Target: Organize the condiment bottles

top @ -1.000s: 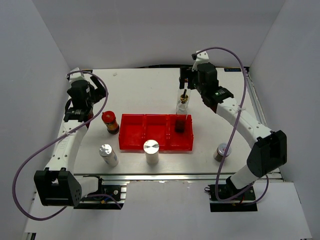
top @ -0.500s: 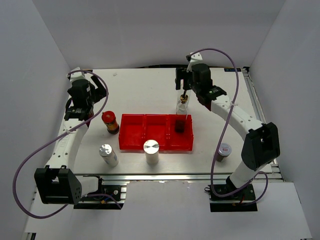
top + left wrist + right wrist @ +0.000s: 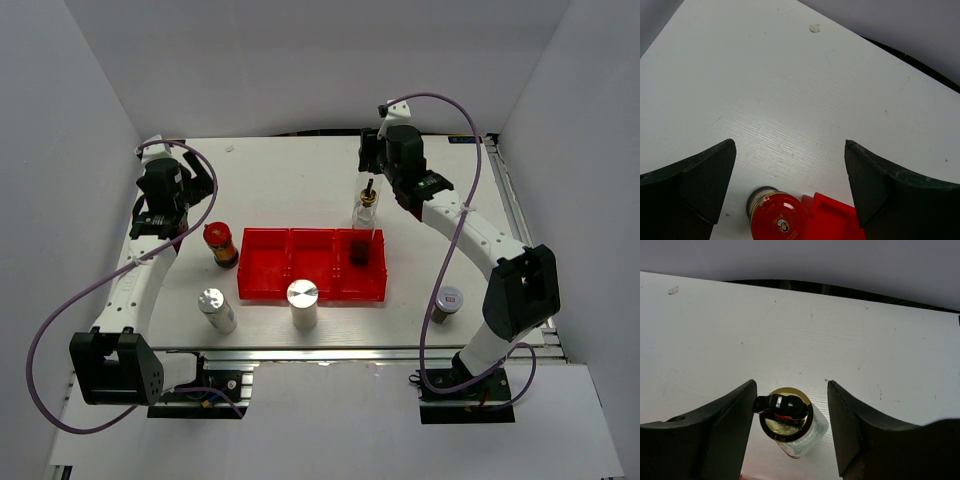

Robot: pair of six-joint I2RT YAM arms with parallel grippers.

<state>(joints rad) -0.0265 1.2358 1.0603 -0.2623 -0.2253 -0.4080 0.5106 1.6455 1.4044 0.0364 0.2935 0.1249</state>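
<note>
Where the table (image 3: 290, 180) runs closest to the arm bases, we find three of the condiment containers standing upright. Our left silver cylinder (image 3: 215, 308) stands alone off the near-left corner of the red tray (image 3: 265, 268). The middle silver cylinder (image 3: 302, 303) stands right at the tray's near wall, before the middle compartment; we cannot tell whether they touch. Both tops are plain brushed metal. Well to the right of the tray sits the short silver-lidded jar (image 3: 446, 303), whose lid bears a red label with pale lettering too small for us to read.

Farther back, a dark bottle (image 3: 361, 250) stands in the tray's right compartment. Just beside the tray's left end is the red-lidded jar (image 3: 220, 243). The left wrist view shows a small round emblem on its lid, but we cannot make out any words. The left gripper (image 3: 790, 150) hangs above and just behind this jar, its jaws spread wide with nothing held between them.

Just behind the tray's right compartment stands the clear glass bottle (image 3: 366, 212), gold cap and black pour tip uppermost. The right gripper (image 3: 791, 387) hangs over it with its fingers (image 3: 725, 425) flanking the cap. Table shows in the gap on each side, so we see the jaws apart and touching nothing.
</note>
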